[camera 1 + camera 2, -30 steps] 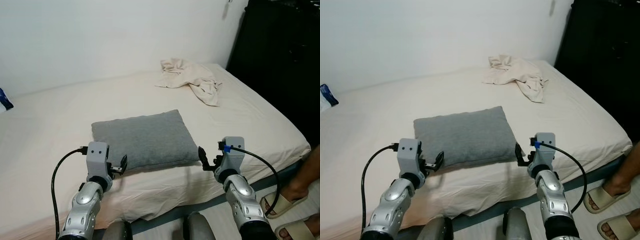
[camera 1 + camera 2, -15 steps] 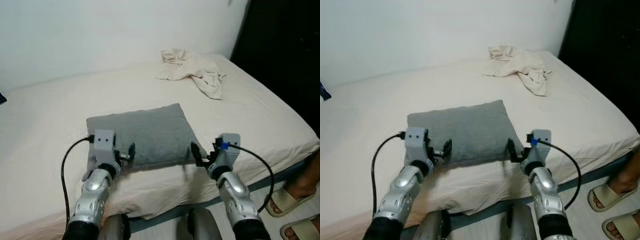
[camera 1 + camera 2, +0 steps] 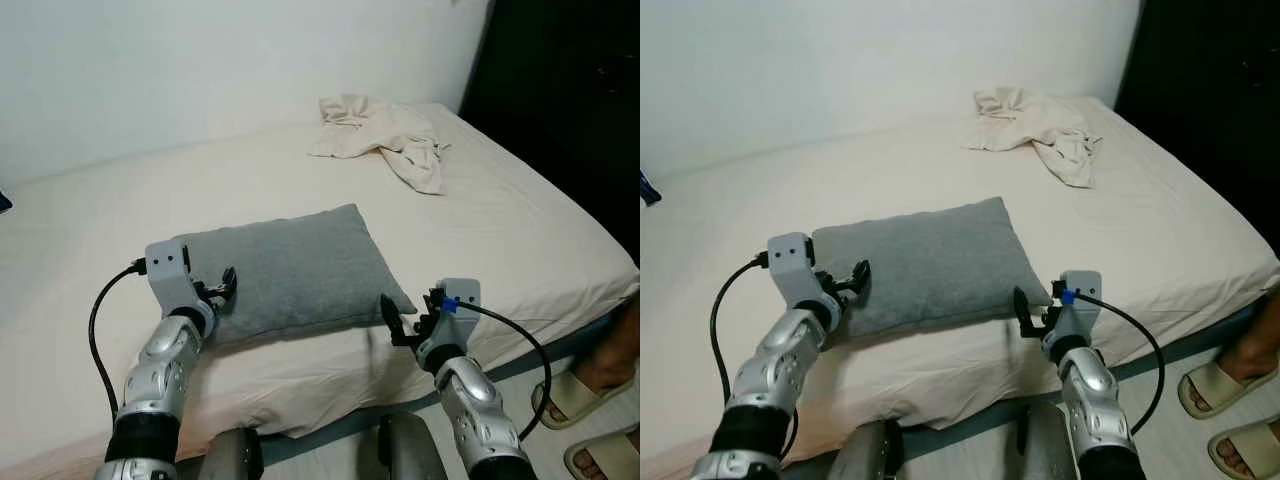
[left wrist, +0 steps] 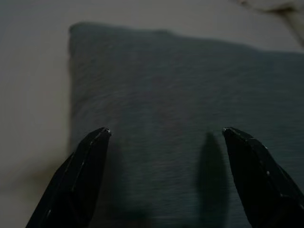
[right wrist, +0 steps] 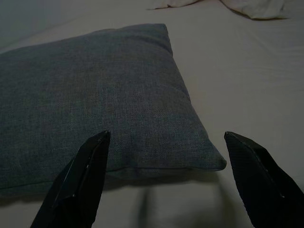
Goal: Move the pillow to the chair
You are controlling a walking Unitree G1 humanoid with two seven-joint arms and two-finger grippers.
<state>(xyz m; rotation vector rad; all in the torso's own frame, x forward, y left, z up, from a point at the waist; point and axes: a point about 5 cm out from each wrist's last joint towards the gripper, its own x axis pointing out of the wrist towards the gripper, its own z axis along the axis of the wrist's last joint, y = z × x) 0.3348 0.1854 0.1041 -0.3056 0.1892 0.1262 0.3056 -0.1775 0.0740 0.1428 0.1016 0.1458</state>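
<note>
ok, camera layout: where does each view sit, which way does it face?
Left eye, right eye: head stereo pair, facing forward and down at the bed; grey pillow, left gripper and right gripper on silver arms.
Left wrist: looks along its open black fingers at the pillow's left end.
Right wrist: along its open fingers at the pillow's near right corner.
Shared: all four show the pillow.

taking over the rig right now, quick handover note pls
Left gripper: open, at the pillow's left edge, nothing held.
Right gripper: open, just off the pillow's near right corner, nothing held.
Pillow: grey, lying flat on the bed, near its front edge.
Crumpled cloth lies at the bed's far end; a person's sandalled feet stand at the right.
Done: both grippers flank the pillow.
Left: grasp it, lift it, carry it to the chair.
</note>
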